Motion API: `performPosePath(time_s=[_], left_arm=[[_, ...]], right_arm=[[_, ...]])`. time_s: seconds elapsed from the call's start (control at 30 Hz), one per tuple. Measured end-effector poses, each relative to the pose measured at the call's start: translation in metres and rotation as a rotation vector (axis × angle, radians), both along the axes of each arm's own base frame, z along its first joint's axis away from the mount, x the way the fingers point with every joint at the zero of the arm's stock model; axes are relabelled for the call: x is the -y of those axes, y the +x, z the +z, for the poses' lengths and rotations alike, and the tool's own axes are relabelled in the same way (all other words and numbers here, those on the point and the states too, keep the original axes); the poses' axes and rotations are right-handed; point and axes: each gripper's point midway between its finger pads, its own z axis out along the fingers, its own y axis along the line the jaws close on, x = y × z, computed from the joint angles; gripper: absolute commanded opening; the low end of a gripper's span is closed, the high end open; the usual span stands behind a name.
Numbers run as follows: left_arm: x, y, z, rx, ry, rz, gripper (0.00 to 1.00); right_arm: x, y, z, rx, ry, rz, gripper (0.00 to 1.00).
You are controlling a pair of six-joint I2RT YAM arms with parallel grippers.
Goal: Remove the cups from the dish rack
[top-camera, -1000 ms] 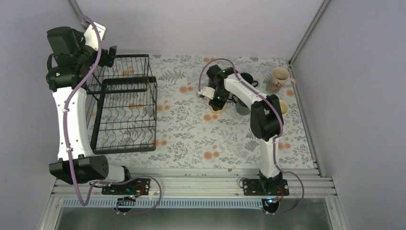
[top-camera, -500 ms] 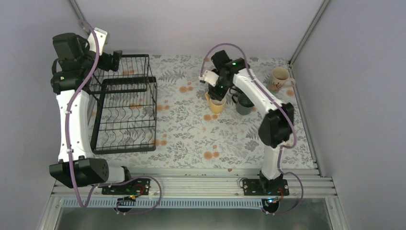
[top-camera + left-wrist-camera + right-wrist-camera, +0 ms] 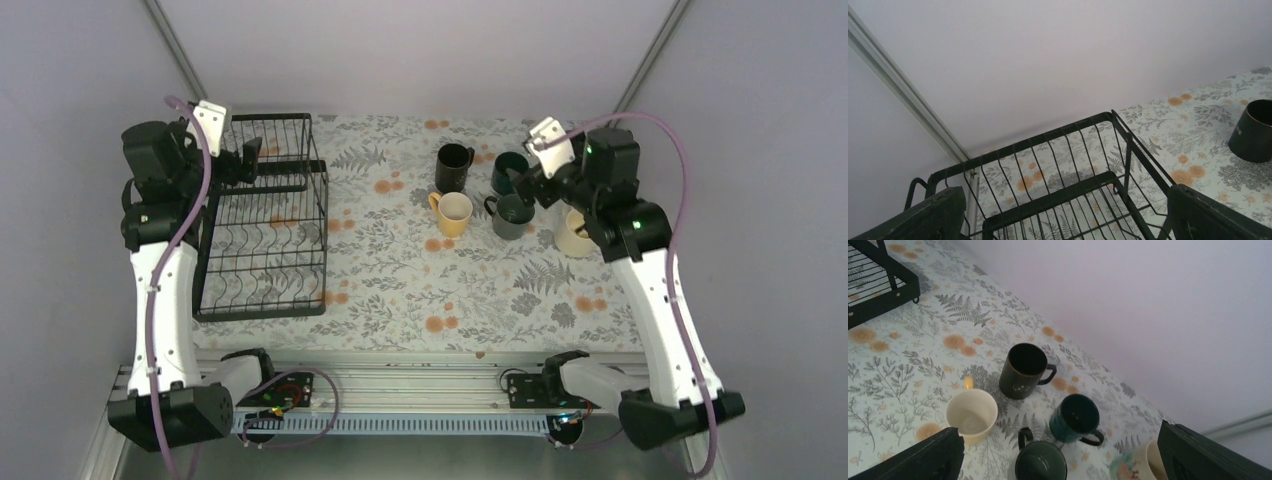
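The black wire dish rack point(image 3: 262, 215) stands at the left, and no cup shows in it. My left gripper point(image 3: 245, 158) hovers open over its raised upper shelf point(image 3: 1058, 165) with nothing between the fingers. On the table stand the black cup point(image 3: 453, 167), the dark green cup point(image 3: 508, 172), the yellow cup point(image 3: 452, 213), the dark grey cup point(image 3: 512, 215) and the beige cup point(image 3: 573, 235). My right gripper point(image 3: 530, 182) hangs open above the dark cups, holding nothing. The right wrist view shows the yellow cup point(image 3: 971, 415), the black cup point(image 3: 1023, 371), the dark green cup point(image 3: 1075, 419), the dark grey cup point(image 3: 1040, 462) and a cream printed cup point(image 3: 1140, 469).
The floral mat point(image 3: 400, 290) covers the table. A grey wall runs along the back with metal posts point(image 3: 640, 70) at the corners. The black cup point(image 3: 1255, 132) shows at the right edge of the left wrist view, well away from the rack.
My right gripper has opened, left the yellow cup standing on the mat, and swung back to the right. My left arm has dropped a little over the rack.
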Motion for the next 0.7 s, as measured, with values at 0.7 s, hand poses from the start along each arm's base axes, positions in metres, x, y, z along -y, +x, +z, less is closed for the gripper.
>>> performPosePath(time_s=[0.7], left_arm=[[0.016, -0.027, 0.001, 0.075, -0.074, -0.042, 1.00]], right_arm=[[0.021, -0.028, -0.024, -0.030, 0.093, 0.006, 1.00]])
